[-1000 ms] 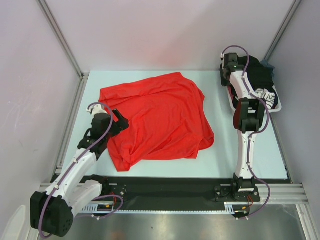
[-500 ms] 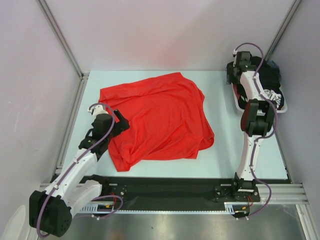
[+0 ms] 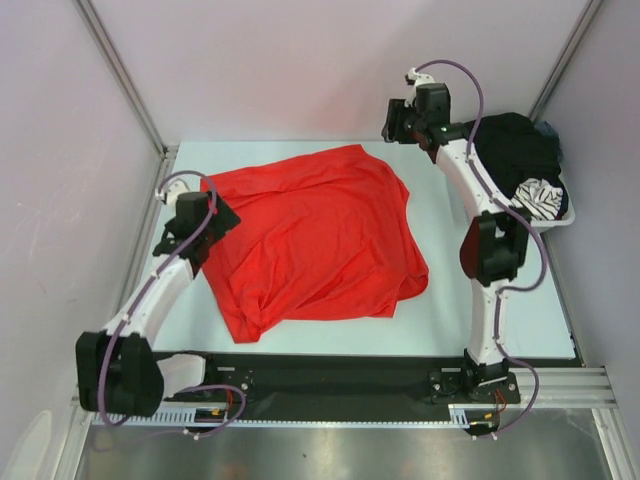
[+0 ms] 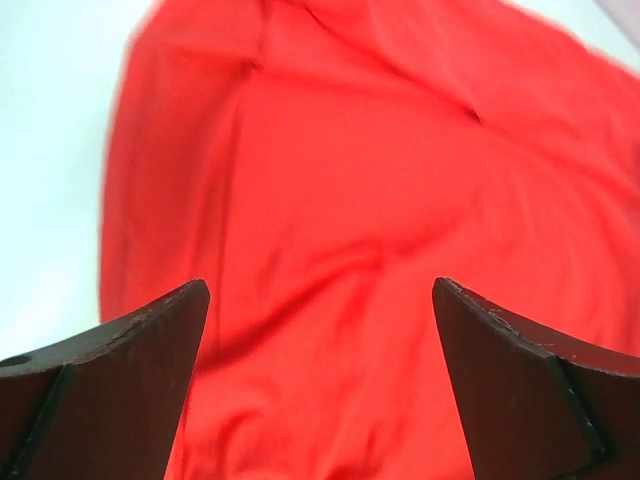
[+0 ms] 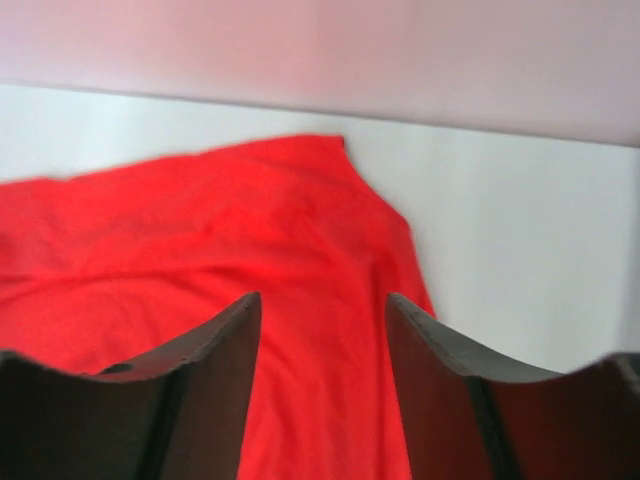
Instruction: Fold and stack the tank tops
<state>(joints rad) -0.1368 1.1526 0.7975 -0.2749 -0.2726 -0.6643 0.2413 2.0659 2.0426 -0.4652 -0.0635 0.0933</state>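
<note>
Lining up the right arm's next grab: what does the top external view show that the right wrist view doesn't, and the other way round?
Only top external: the white rectangular plastic basket at the table's right side, holding the crumpled black fabric tank top. Only right wrist: the right tool seen from behind its fingers, parted with nothing between them. Both: the bright red fabric tank top spread on the pale table, including its far right corner.

Red tank top [image 3: 320, 240]: spread, rumpled — under left gripper [image 4: 320, 284].
Black tank top [image 3: 515, 150]: bunched — right of right gripper [image 5: 322, 296].
</note>
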